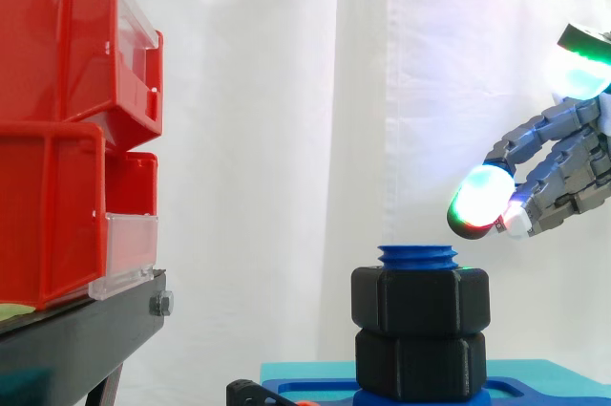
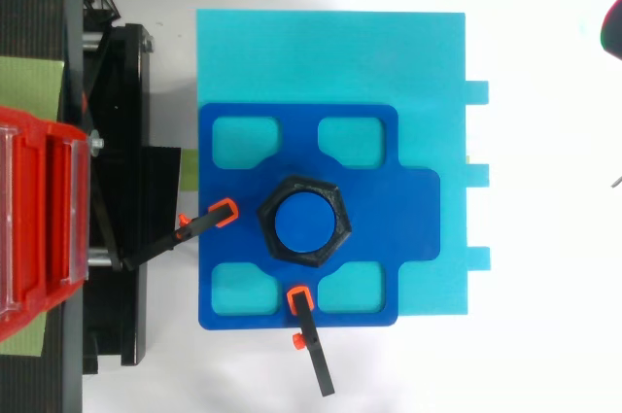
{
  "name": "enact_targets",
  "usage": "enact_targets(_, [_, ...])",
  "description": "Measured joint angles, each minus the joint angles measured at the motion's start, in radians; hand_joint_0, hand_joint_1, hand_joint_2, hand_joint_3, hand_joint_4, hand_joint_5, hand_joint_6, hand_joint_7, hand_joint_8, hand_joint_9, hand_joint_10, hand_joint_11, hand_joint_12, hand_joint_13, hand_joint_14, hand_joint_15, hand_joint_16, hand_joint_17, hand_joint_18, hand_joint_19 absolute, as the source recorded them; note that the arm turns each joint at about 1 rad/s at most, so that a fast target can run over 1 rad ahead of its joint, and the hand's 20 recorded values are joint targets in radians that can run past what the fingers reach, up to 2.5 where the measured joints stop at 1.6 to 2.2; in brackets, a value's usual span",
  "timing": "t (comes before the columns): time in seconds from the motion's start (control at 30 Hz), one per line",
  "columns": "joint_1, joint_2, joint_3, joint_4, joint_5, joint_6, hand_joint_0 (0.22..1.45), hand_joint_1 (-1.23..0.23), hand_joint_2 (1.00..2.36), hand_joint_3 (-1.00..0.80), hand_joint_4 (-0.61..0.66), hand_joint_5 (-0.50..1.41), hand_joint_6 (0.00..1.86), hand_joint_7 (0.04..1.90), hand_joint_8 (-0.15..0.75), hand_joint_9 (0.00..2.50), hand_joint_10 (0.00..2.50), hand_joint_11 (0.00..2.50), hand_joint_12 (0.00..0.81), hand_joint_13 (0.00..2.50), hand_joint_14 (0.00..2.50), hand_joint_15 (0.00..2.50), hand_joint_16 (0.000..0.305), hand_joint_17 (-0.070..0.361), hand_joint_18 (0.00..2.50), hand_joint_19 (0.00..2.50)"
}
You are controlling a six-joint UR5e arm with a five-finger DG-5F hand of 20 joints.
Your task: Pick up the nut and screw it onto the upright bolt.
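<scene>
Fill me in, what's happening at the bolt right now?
The hand hangs to the right of the upright blue bolt, higher than its top, with its fingers relaxed and holding nothing. Two black nuts sit stacked on the bolt: the upper nut just below the top threads, the lower nut down by the blue plate.
</scene>
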Motion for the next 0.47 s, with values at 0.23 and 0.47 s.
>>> enact_targets(0.23, [0.001,0.000,0.000,0.001,-0.002,-0.001,0.46,-0.39,1.00,-0.50,0.05,-0.25,0.50,0.66,0.167,0.00,0.00,0.00,0.319,0.00,0.00,0.00,0.043,0.096,0.00,0.00])
enact_targets(0.47, [0.000,0.000,0.000,0.001,-0.003,-0.002,0.46,-0.38,1.00,-0.50,0.06,-0.25,0.50,0.67,0.165,0.00,0.00,0.00,0.319,0.00,0.00,0.00,0.043,0.097,0.00,0.00])
